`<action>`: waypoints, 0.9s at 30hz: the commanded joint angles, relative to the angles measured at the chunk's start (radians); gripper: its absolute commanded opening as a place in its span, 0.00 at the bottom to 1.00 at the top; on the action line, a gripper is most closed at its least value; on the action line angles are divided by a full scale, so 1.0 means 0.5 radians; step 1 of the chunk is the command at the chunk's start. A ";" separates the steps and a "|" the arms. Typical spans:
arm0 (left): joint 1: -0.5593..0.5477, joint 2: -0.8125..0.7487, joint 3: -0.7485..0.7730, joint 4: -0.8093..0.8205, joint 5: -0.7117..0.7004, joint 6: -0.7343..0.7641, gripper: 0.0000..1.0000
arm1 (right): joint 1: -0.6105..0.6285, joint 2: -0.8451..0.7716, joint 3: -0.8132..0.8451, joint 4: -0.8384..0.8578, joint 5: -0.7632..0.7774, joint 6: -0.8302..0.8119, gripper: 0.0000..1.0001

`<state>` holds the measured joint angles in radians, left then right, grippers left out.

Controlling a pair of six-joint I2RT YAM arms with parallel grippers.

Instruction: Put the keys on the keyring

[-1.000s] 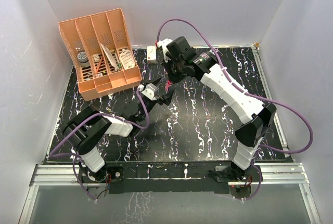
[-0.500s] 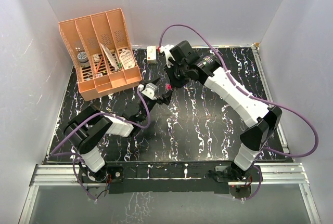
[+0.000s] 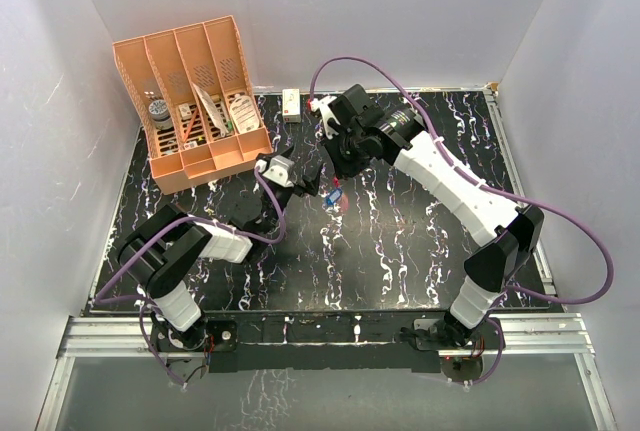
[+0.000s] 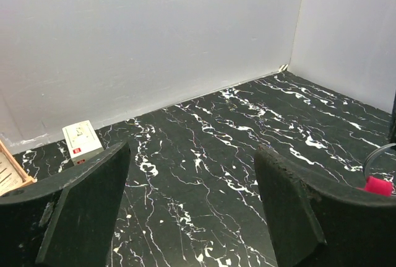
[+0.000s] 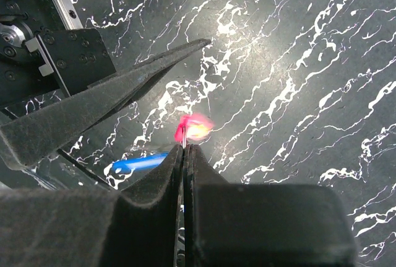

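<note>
a black tabletop with white marble veining (image 3: 400, 251) sits inside a pale-walled enclosure, with two black-and-white robot arms reaching in from its near edge. the right gripper (image 5: 185, 149) has its two dark fingers pressed flat together, and a small, thin red-pink keyring (image 5: 193, 127) shows right at the tips, apparently pinched there. in the right wrist view it is a bright, blurred pink smear, so its loop shape is hard to make out. a tiny flat key with a blue head (image 5: 139, 163) lies just beside the keyring, angled away to the left of the closed fingertips. the pale silvery key cannot be picked out. from above, the keyring and blue key appear as a small pink-and-blue speck near the middle of the table, directly under the right gripper and just to the right of the left one. the left gripper (image 4: 192, 174) has its two thick black fingers spread wide, with nothing between them — only bare table shows in the gap. its wrist view catches the pink keyring at the far right edge, with a thin silvery arc just above it. at the back left stands a peach-orange plastic desk organiser (image 3: 175, 39) with four slots, and near the back wall lies a small white box (image 3: 292, 104).
</note>
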<state>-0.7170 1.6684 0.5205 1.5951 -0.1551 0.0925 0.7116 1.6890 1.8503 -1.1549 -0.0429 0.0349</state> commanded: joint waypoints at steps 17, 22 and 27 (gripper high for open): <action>0.041 -0.125 -0.053 0.381 -0.041 -0.012 0.80 | 0.043 -0.064 -0.017 0.122 0.367 -0.002 0.00; 0.050 -0.166 -0.078 0.381 -0.055 -0.008 0.80 | 0.045 -0.276 -0.288 0.576 0.481 -0.035 0.00; 0.061 -0.199 -0.100 0.381 -0.066 -0.009 0.80 | 0.046 -0.713 -0.869 1.517 0.573 -0.115 0.00</action>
<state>-0.6952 1.6257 0.4767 1.6012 -0.1768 0.0887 0.7319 1.5345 1.5780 -0.8589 0.1757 0.0189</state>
